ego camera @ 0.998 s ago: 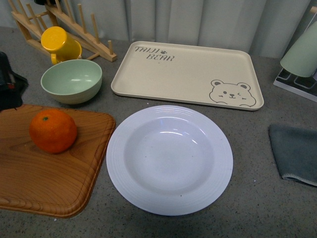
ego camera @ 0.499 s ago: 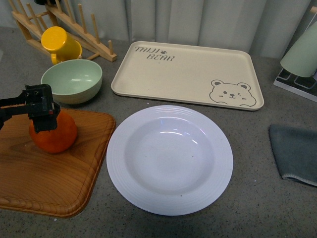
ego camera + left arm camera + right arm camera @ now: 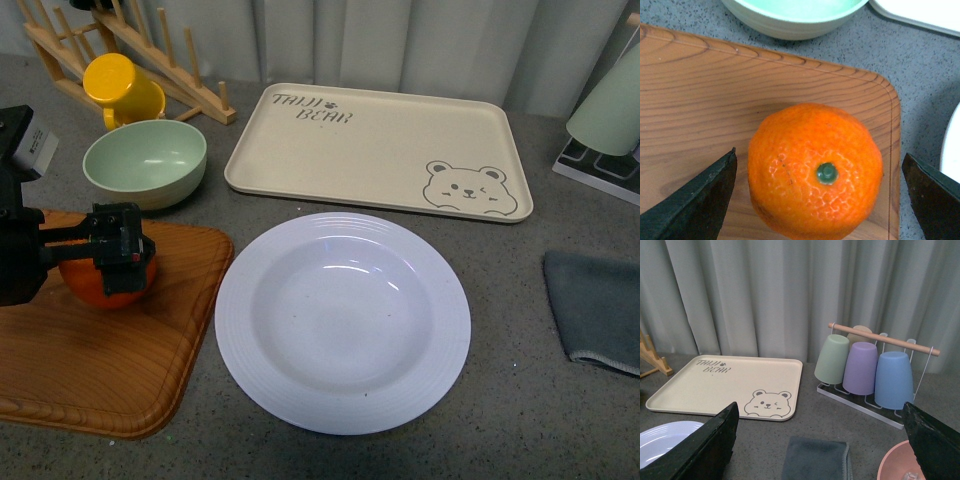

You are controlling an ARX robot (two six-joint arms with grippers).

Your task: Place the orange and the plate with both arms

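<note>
The left gripper (image 3: 815, 197) is released: its fingers (image 3: 695, 200) stand spread either side of the orange (image 3: 815, 170), a gap showing at each side, and the orange sits between them on the board (image 3: 700, 90). Just past the fingers on the robot's right, the plate (image 3: 342, 322) lies beside the board, and the bowl (image 3: 145, 163) stands beyond them. The right gripper (image 3: 820, 440) is spread wide and empty, with a cloth (image 3: 815, 460) between its fingers (image 3: 705, 450) and the tray (image 3: 730, 385) beyond.

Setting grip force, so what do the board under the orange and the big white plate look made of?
The board looks like varnished wood: curved grain lines, warm sheen. The plate looks like glazed ceramic, possibly melamine: glossy white, soft highlights, ribbed rim; the look leaves it open.
</note>
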